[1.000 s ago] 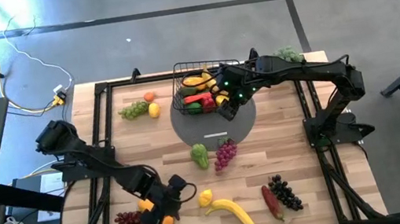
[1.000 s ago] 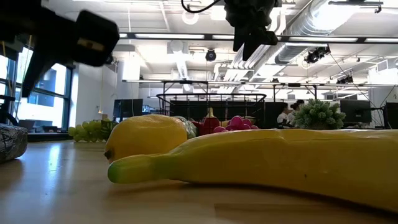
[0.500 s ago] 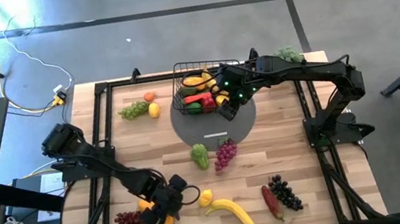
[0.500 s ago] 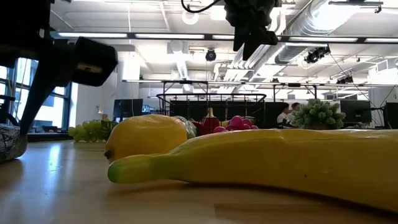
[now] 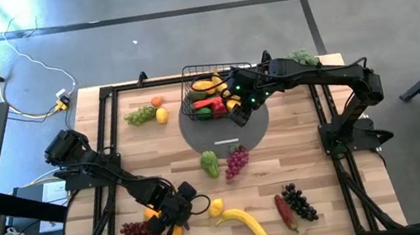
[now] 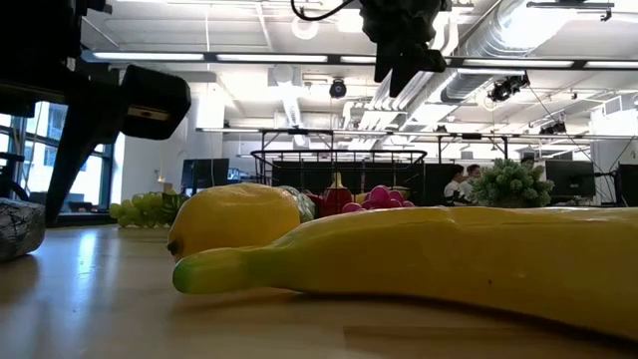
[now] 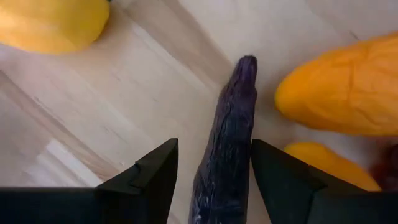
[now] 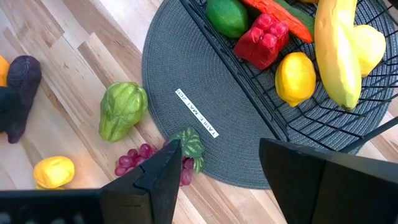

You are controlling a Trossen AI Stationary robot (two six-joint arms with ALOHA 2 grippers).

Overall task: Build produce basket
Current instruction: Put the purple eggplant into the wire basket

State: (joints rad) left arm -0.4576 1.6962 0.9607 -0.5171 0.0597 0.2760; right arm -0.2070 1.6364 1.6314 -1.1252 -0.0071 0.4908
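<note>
The black wire basket [image 5: 208, 93] stands on a grey round mat [image 5: 225, 132] at the table's far middle and holds a banana, a lemon, a red pepper and green pieces [image 8: 292, 43]. My right gripper [image 5: 238, 110] hovers open over the basket's near right corner, holding nothing [image 8: 219, 171]. My left gripper [image 5: 177, 211] is low at the table's near left, open, pointing down, one finger on each side of a dark purple eggplant [image 7: 239, 99] that lies flat on the wood. An orange mango [image 7: 342, 93] lies right beside the eggplant. My left gripper [image 7: 214, 146] comes from above with its open fingers lying along the eggplant's thick part [image 7: 227, 168], one on each side. The eggplant rests on the table. Whether a finger [image 7: 280, 180] touches it, I cannot tell.
Loose produce lies on the wood: dark red grapes [image 5: 134, 231], lemon [image 5: 216, 207], banana [image 5: 244, 223], red chilli [image 5: 285, 211], dark grapes [image 5: 300, 202], green pepper [image 5: 210, 163], purple grapes [image 5: 236, 161], green grapes [image 5: 139, 115]. A bushy plant [image 5: 301, 57] stands at the far right.
My left gripper has come down toward the table at the near left, over the eggplant. The right arm has kept still.
</note>
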